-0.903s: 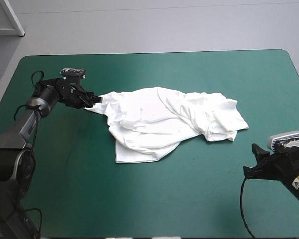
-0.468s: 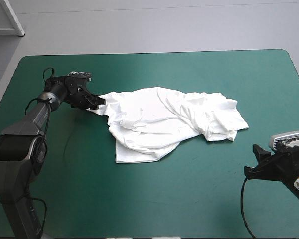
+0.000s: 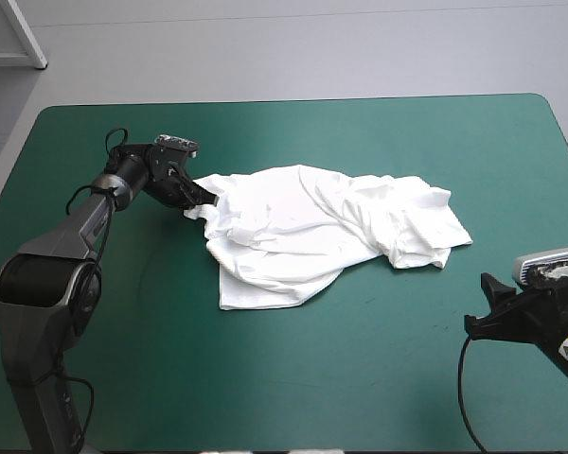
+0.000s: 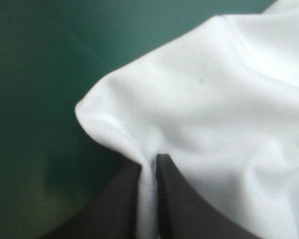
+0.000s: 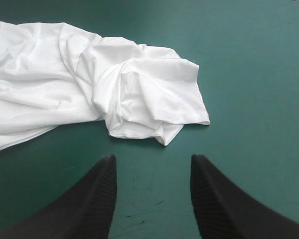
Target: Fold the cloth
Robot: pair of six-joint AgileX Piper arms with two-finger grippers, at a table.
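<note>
Barely begun: no fold made in T-shirt (image 3: 312, 232), crumpled mid-table. Pinched at its left edge by left gripper (image 4: 148, 167); right gripper (image 5: 152, 159) spread, idle, well apart. Flattening and all folding left.

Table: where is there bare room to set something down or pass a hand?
Free: the near strip of the table between the T-shirt and the near edge; the far strip behind the T-shirt; the gap between its right end and the right pincer. Crowded: the left end, where the left pincer is shut on it.
</note>
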